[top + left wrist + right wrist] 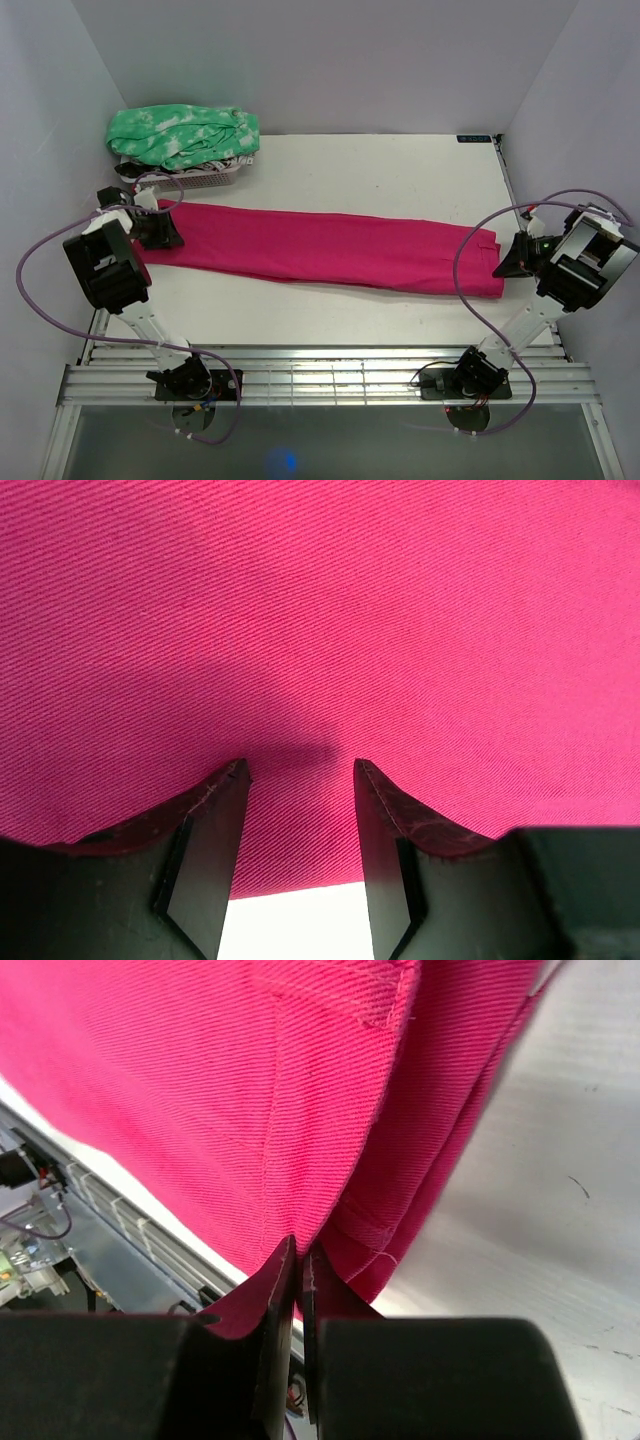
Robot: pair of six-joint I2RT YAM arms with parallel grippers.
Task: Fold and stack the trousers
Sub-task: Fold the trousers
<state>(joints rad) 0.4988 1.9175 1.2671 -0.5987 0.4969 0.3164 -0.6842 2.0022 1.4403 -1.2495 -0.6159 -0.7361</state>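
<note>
The magenta-pink trousers (320, 248) lie stretched left to right across the white table (400, 175), folded lengthwise. My left gripper (165, 232) sits at their left end. In the left wrist view it (300, 765) is open, its fingertips (225, 790) resting over the fabric (320, 610) close to its edge. My right gripper (505, 262) is at the trousers' right end, at the waistband. In the right wrist view it (300, 1252) is shut on an edge of the pink cloth (250, 1090), and the cloth rises from the jaws.
A green-and-white mottled garment (185, 133) lies on a white basket (205, 180) at the back left corner. White walls close in the table on three sides. A metal rail frame (320, 375) runs along the near edge, where both arm bases are bolted.
</note>
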